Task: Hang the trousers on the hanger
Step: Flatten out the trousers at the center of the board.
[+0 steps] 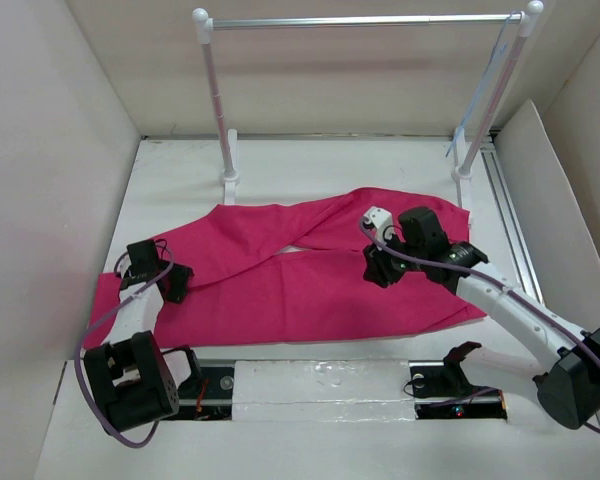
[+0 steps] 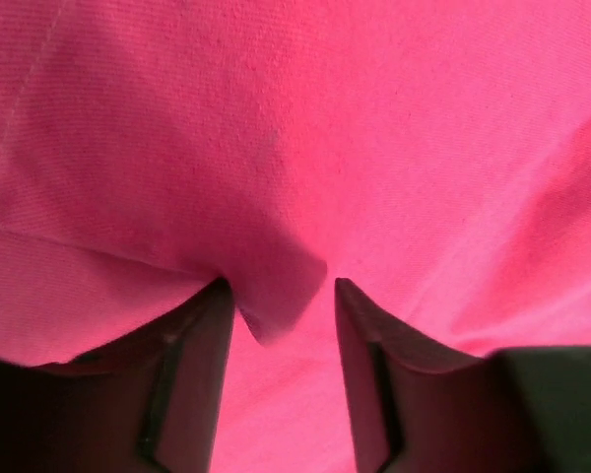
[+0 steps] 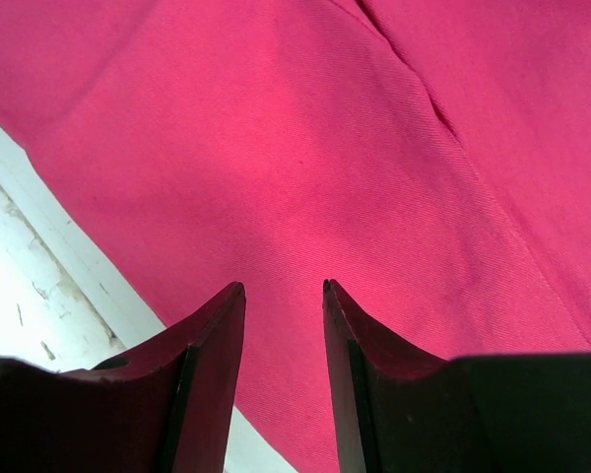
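The left arm is folded low by the near left corner of the bench [image 1: 180, 180], its wrist tipped down so that the left pincer [image 2: 281, 286] sits over the left end of the trousers [image 1: 280, 290]. In the left wrist view its fingers [image 2: 202, 345] stand apart; a small raised fold of pink cloth lies between them, close to the left finger, and is not pinched, so the pincer is released. The right arm stretches from the near right corner toward the middle of the bench, bent at the elbow, with the right pincer [image 3: 284, 286] pointed down over the right half of the cloth. It too is released, with nothing between its fingers and the fabric flat beneath. The trousers lie spread across the bench from near the left edge almost to the right edge, the cloth dividing into two bands toward the left. The hanger [image 1: 477, 95] hangs at the right end of the rack [image 1: 360, 20] along the far edge, well apart from the trousers.
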{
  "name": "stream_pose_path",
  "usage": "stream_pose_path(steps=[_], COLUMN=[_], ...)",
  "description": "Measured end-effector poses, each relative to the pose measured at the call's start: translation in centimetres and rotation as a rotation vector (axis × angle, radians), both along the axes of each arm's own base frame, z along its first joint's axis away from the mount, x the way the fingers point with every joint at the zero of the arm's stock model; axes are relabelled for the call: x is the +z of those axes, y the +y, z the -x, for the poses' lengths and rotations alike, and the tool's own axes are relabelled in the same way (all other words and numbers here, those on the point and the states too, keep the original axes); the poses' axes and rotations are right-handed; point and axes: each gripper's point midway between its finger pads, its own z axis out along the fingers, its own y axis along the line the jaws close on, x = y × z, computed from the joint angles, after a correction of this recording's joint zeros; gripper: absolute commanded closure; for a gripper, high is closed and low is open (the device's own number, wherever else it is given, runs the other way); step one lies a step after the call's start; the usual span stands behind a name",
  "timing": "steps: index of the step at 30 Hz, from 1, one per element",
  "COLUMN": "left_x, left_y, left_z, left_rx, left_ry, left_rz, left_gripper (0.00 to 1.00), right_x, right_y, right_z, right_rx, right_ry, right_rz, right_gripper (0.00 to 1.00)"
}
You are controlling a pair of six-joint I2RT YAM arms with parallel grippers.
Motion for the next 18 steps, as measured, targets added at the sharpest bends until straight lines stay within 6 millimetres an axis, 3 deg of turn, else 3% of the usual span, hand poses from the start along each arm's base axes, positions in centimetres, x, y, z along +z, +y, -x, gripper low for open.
stream_pose_path(steps=[5, 11, 13, 16, 17, 18], left_x=[-0.5, 0.5, 2.4, 7.5, 8.2, 11.3], left_y=[0.1, 0.7, 1.5, 3.2, 3.4, 4.6], left_z=[-0.3, -0.3, -0.9, -3.5, -3.9, -6.4], left_rx=[0.016, 0.036, 0.050, 0.074, 0.077, 0.090], left_ry=[0.009, 0.008, -0.030, -0.140, -0.154, -0.212], left_rz=[0.007, -0.022, -0.062, -0.142, -0.150, -0.186], left_gripper=[1.00, 1.00, 1.00, 1.00, 1.00, 1.00], right_x=[-0.5, -0.1, 0.2, 0.5, 0.4, 0.4], right_y=[0.0, -0.2, -0.3, -0.7, -0.8, -0.9], right_z=[0.3, 0.3, 0.3, 0.3, 0.2, 0.1], right_rx=[0.002, -0.012, -0.025, -0.047, -0.056, -0.065], right_ry=[0.012, 0.002, -0.012, -0.024, -0.025, -0.024], right_rz=[0.000, -0.008, -0.014, -0.014, -0.010, -0.004], right_gripper=[0.57, 0.58, 0.58, 0.59, 0.59, 0.59])
